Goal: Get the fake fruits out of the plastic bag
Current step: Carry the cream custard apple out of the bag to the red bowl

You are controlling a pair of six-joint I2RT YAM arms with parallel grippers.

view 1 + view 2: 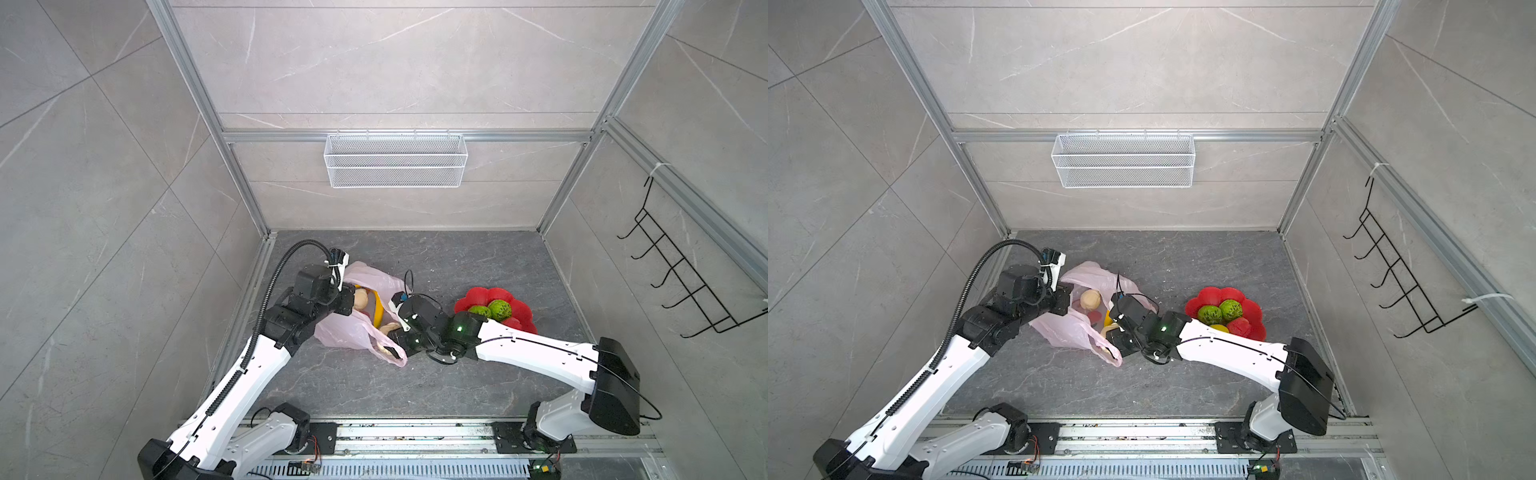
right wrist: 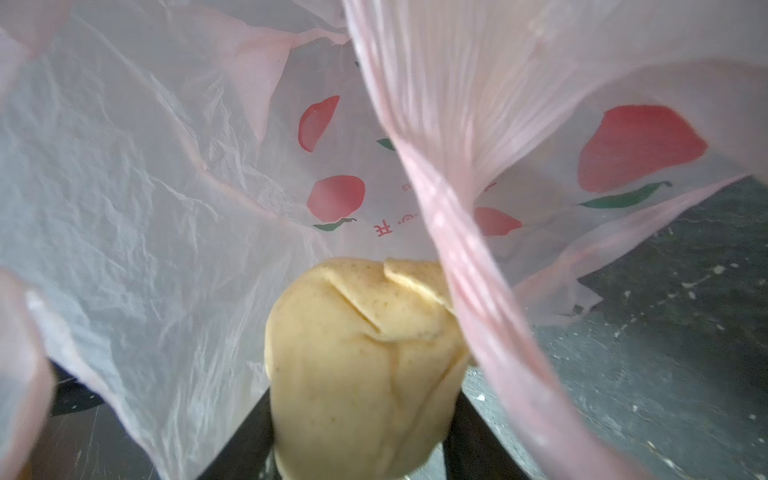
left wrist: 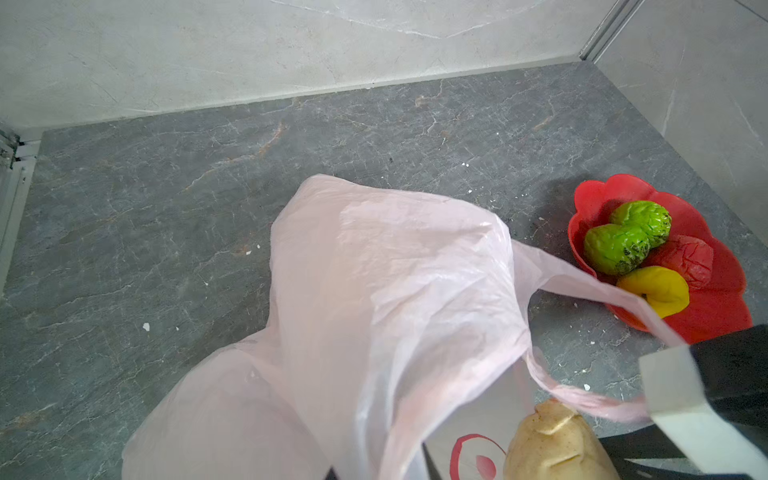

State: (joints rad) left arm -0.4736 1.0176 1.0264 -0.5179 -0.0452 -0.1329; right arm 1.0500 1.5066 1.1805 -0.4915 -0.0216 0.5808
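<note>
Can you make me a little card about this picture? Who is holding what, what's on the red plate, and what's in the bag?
left gripper: shut, pinching the plastic bag by its edge
right gripper: closed on a cream lump, with the bag around it
red plate: two green balls, a red fruit, a yellow lump
in the bag: another cream lump, the banana

Bright even light, soft shadows, wide-angle bending at top-view edges, plastic bag (image 2: 478, 291) blurred close up, perhaps motion.
</note>
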